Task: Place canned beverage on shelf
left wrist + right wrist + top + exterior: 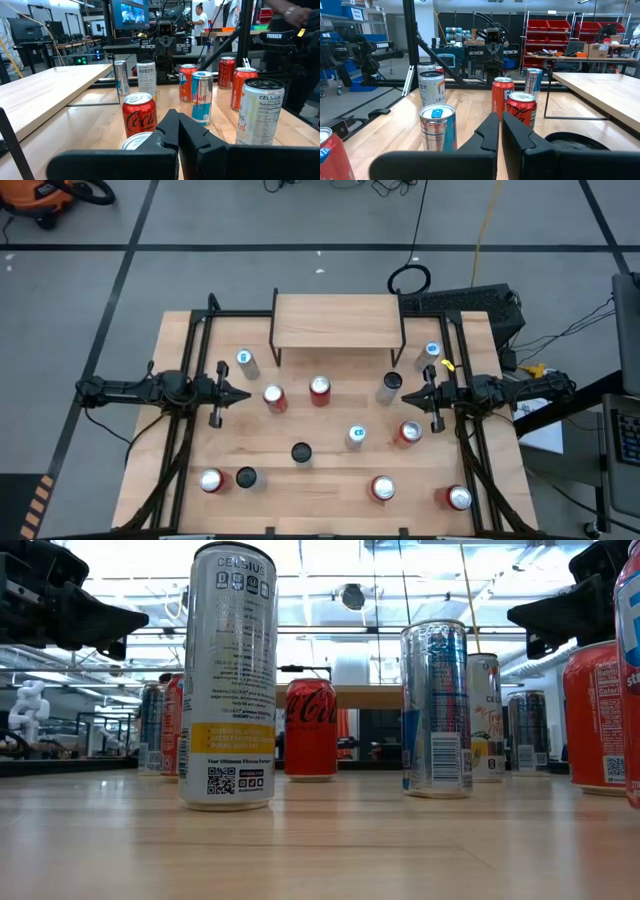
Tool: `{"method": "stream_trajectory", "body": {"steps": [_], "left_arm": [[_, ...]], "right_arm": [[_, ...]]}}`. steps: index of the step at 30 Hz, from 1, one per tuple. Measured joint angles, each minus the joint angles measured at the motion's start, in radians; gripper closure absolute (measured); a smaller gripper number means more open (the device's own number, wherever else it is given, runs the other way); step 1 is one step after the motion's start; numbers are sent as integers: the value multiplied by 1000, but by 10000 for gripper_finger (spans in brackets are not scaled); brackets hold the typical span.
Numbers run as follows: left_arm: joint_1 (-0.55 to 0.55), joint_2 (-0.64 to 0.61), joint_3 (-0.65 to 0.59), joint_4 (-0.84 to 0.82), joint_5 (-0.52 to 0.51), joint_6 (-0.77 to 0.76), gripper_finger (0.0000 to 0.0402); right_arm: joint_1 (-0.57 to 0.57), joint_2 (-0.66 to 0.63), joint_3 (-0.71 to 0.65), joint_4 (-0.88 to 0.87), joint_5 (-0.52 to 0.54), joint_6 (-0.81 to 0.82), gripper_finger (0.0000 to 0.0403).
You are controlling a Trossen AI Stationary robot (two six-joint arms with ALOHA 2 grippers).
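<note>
I see both pincers shut, empty. Left gripper is nearest an upright red can, just beside it at 3 o'clock. Shelf stands bare at 1 o'clock from there. Right gripper waits opposite.

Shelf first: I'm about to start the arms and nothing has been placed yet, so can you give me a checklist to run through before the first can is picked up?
1. Top of the shelf bare, room for cans: ok.
2. Left hand empty: ok, fingers shut on nothing, hovering left of the cans.
3. Right hand empty: ok, shut on nothing, at the right side.
4. Hands open for a grasp: not ok, both must open first.
5. A can standing upright near a hand: ok, the red can stands just ahead of the left hand.
6. Free path from that can to the shelf: cannot tell; the red can with the silver top stands close beside it.
</note>
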Motion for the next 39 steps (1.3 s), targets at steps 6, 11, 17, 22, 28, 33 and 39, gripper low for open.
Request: {"method": "stream_trajectory", "body": {"steps": [6,11,17,22,28,33,39], "left_arm": [[0,0,0,0,0,0,402],[0,0,0,0,0,0,402],[0,0,0,0,0,0,402],[0,0,0,0,0,0,402],[0,0,0,0,0,0,402],[0,0,0,0,0,0,402],[0,0,0,0,0,0,402]], "right_arm": [[0,0,0,0,0,0,403],[0,0,0,0,0,0,403],[0,0,0,0,0,0,403],[0,0,0,0,0,0,403],[0,0,0,3,0,0,403],[0,0,0,5,0,0,403],[0,0,0,15,0,0,403]]}}
